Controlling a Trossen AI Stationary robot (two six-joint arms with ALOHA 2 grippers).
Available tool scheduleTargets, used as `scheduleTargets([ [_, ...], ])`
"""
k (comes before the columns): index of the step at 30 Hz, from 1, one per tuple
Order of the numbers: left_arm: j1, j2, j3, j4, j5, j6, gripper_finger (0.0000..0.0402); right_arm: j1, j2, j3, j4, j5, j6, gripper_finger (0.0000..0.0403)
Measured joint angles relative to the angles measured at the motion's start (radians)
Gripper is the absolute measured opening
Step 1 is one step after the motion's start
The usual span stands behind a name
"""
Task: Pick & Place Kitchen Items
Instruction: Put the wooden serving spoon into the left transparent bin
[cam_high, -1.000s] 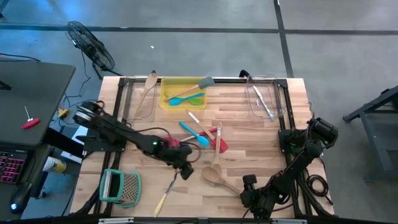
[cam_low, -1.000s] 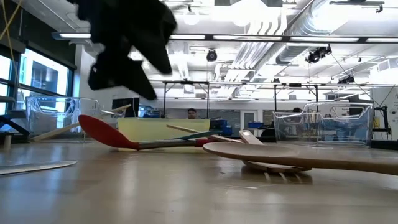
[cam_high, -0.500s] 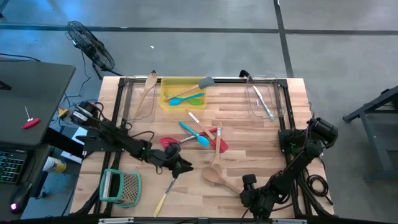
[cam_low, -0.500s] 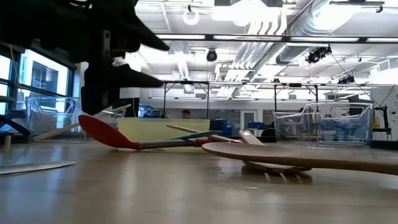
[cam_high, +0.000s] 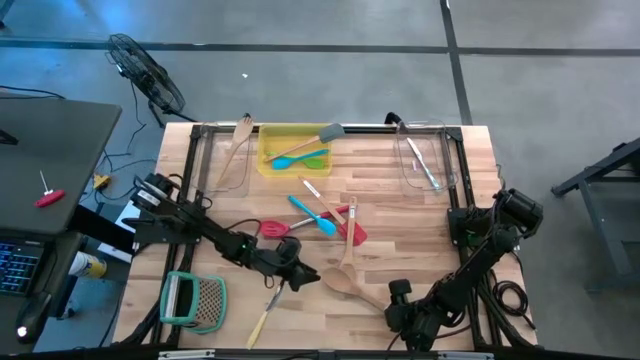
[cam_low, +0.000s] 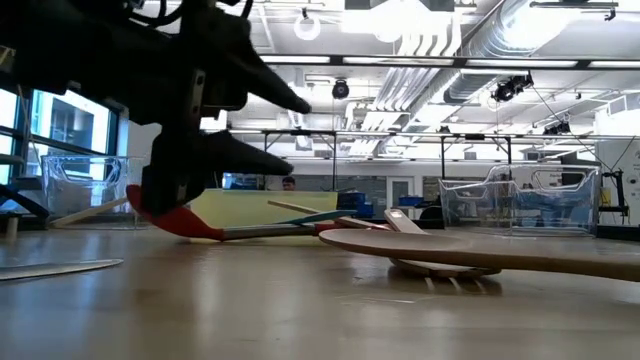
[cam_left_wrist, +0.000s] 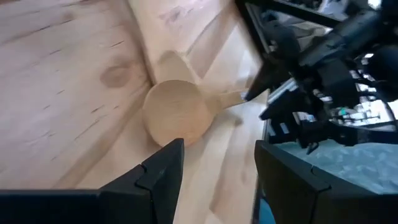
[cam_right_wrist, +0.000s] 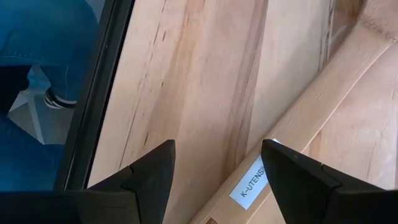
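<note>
Pale wood fills what I see past my left gripper: the round bowl of a wooden spoon lies on the table just ahead of my fingers, which stand parted with nothing between them. From above, my left gripper hangs low over the near middle of the table, its tips just beside that spoon's bowl, whose handle runs off toward my right arm. My right gripper waits at the table's near edge, fingers also apart and empty, over the boards and the spoon's labelled handle.

Other kitchen items lie around: a red spatula just behind my left arm, a blue spatula and a second wooden spoon mid-table, a small knife with a pale handle near the front, and more utensils in the yellow bin at the far side.

I judge the spoon light and stiff, unlikely to bend or break, but smooth and lying flat, so it may skid or pivot if I pinch it off-centre. The bowl looks too broad for my fingers. The neck, where the handle meets the bowl, seems the better hold, close to its balance.
</note>
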Motion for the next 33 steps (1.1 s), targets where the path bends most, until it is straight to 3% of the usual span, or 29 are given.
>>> scheduleTargets([
  [13, 0.001, 0.001, 0.097, -0.282, 0.000, -0.205, 0.0193, 0.000, 0.000, 0.000, 0.002, 0.003, -0.002, 0.0232],
  [33, 0.033, 0.001, 0.106, -0.347, 0.008, -0.274, 0.0193, 0.000, 0.000, 0.000, -0.002, 0.022, -0.008, 0.0232],
])
